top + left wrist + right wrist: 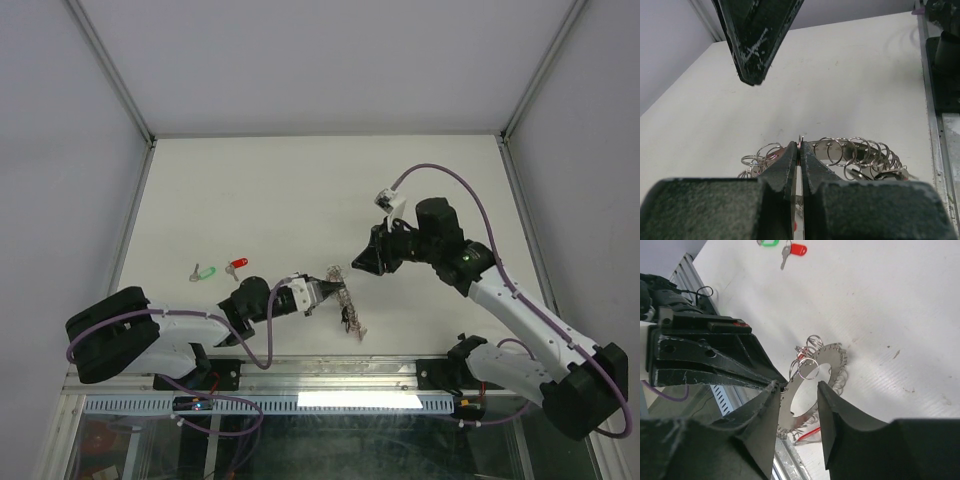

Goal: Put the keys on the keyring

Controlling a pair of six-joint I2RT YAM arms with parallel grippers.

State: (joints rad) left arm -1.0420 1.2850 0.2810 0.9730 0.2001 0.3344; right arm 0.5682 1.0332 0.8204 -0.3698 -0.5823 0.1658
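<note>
Left gripper shows along the bottom of its wrist view, pinched shut on the keyring by its thin edge. Right wrist view: right gripper partly open, empty, near the ring. From above, red key and green key lie close together, leftward; such an edge grip could slip

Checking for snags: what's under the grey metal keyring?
Through the grey metal keyring, only bare white table shows; the left gripper hides what lies beneath its gripped edge.
</note>
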